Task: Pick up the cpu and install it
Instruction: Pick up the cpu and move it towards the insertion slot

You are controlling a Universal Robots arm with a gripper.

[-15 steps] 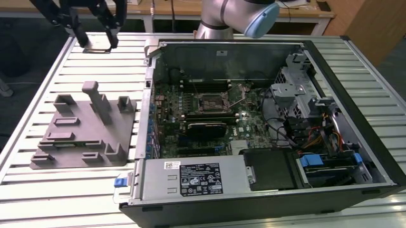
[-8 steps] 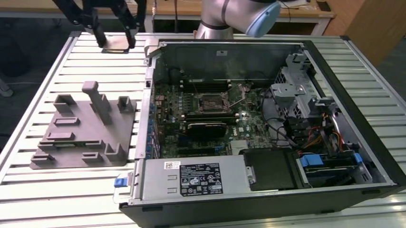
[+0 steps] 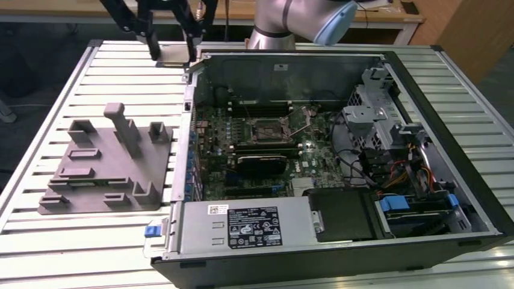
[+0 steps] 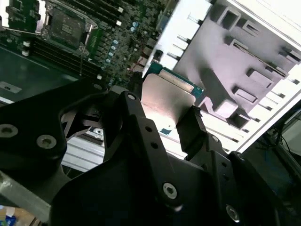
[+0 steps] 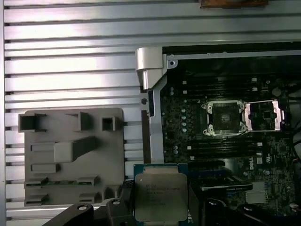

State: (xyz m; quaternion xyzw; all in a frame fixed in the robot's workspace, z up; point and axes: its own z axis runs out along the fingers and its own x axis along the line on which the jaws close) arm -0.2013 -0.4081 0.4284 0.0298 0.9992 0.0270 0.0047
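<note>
Slatted aluminium tabletop (image 3: 120, 84) carries an open computer case (image 3: 321, 265) lying on its side, with a grey holder (image 3: 105, 162) on the slats at the exterior view's left of the case. Inside the case, the motherboard faces upward. The socket (image 3: 269, 129) sits near the middle of the board with its load plate (image 5: 265, 115) swung open beside it, and the socket recess is unoccupied. A grey metal power supply box (image 3: 249, 226) fills the near edge of the case.

The gripper (image 3: 171, 53) hangs at the far side of the scene, over the table just outside the far corner of the case at the exterior view's left. It is clamped on the cpu (image 3: 173, 62). In both wrist views the two black fingers (image 4: 193, 127) press against opposite edges of the chip. The silver metal top of the cpu (image 5: 160, 197) faces the first wrist view, and its green rim shows around the lid. The cpu is apart from the grey holder and from the socket, touching neither.
</note>
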